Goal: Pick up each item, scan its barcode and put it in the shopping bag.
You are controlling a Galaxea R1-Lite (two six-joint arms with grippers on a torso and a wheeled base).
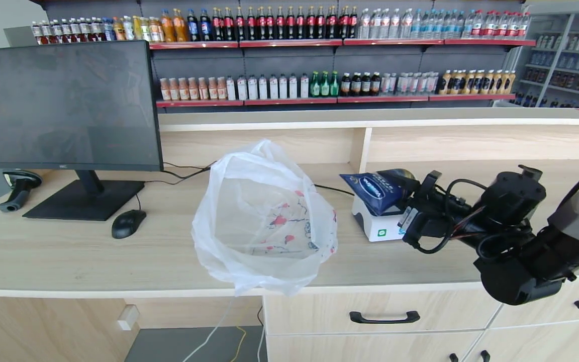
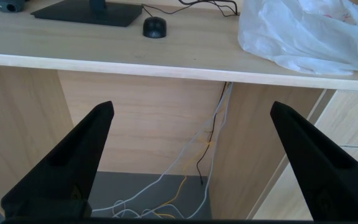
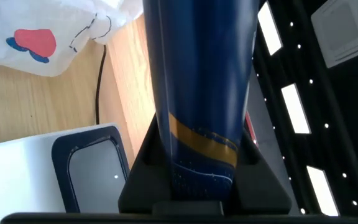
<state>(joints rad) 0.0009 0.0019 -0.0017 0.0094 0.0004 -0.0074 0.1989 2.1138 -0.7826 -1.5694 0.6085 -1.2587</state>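
Fingers of your left gripper [image 2: 191, 107] stand spread wide, low in front of the counter [image 2: 135, 57]. Mid-frame in the head view sits the shopping bag [image 1: 264, 221]. Right of it your right gripper [image 1: 406, 197] clamps a blue packet [image 1: 376, 190] just over the white scanner [image 1: 377, 227].

- The right arm [image 1: 510, 226] comes in from the right, low and bent, with its wrist turned to point left.
- The right gripper [image 1: 411, 200] is clamped on a blue packet [image 1: 377, 188], one finger on each side.
- The left gripper [image 2: 191, 107] hangs low at the near side, in front of the counter's [image 2: 104, 59] edge, with its fingers [image 2: 73, 162] spread wide and nothing between them.
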